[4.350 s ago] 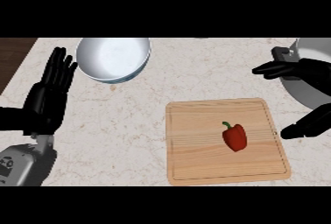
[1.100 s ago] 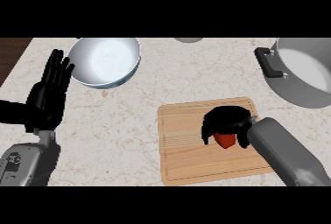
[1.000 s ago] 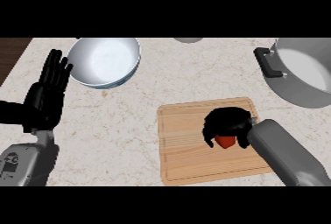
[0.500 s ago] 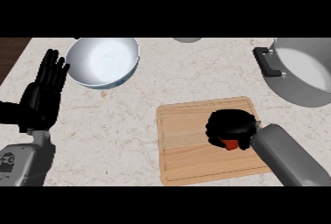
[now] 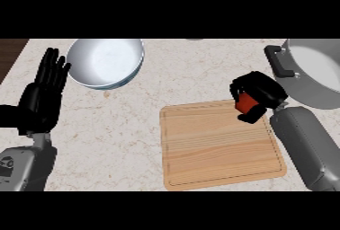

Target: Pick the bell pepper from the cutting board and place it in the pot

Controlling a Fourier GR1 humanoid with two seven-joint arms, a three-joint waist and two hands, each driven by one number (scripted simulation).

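Observation:
My right hand [image 5: 260, 93] is shut on the red bell pepper [image 5: 247, 102], only part of which shows between the curled fingers. The hand hangs over the far right corner of the wooden cutting board [image 5: 216, 148], lifted off it. The grey pot [image 5: 317, 72] stands at the right edge, just right of and beyond the hand, with its dark handle [image 5: 277, 61] facing the hand. My left hand [image 5: 44, 96] rests open at the left edge, fingers up.
A white bowl [image 5: 106, 61] sits at the back left on the speckled counter [image 5: 126, 134]. A dark strip [image 5: 13, 51] marks the counter's far left corner.
My right hand has closed on the pepper, lifted it off the board's middle and carried it up and right toward the pot. The left hand has hardly moved.

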